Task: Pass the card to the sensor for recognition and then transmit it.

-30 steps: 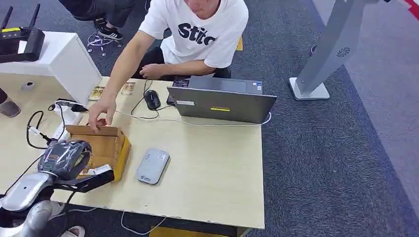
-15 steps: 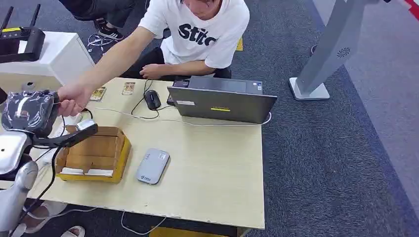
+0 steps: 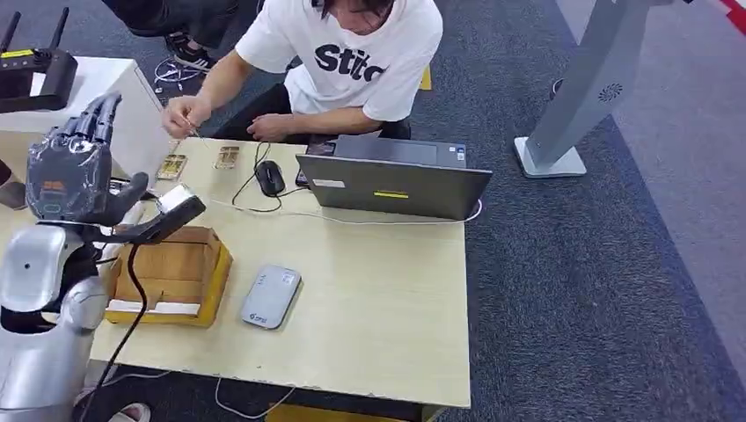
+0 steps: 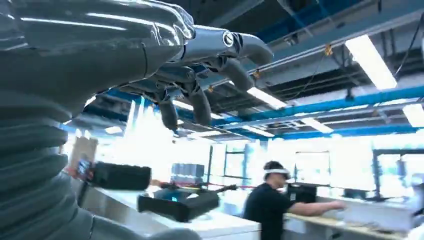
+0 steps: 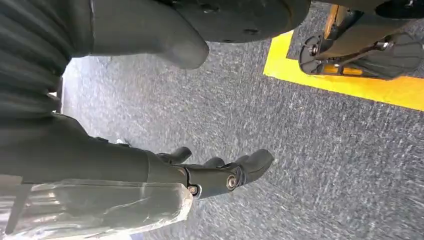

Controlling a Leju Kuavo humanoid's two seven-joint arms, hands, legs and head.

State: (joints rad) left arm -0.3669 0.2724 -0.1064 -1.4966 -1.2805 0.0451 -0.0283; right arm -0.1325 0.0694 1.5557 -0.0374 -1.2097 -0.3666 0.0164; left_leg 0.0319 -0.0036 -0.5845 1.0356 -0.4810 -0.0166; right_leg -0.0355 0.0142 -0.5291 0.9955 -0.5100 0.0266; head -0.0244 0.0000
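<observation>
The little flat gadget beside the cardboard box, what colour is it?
The gadget is silver-grey, seen best in the head view, lying on the table.

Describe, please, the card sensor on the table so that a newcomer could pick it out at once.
On the pale wooden table, look at the robot's side of the grey laptop. The card sensor lies flat just beside the open cardboard box. It is the lone flat, silver-grey rounded slab, unlike the brown box and the black mouse.
</observation>
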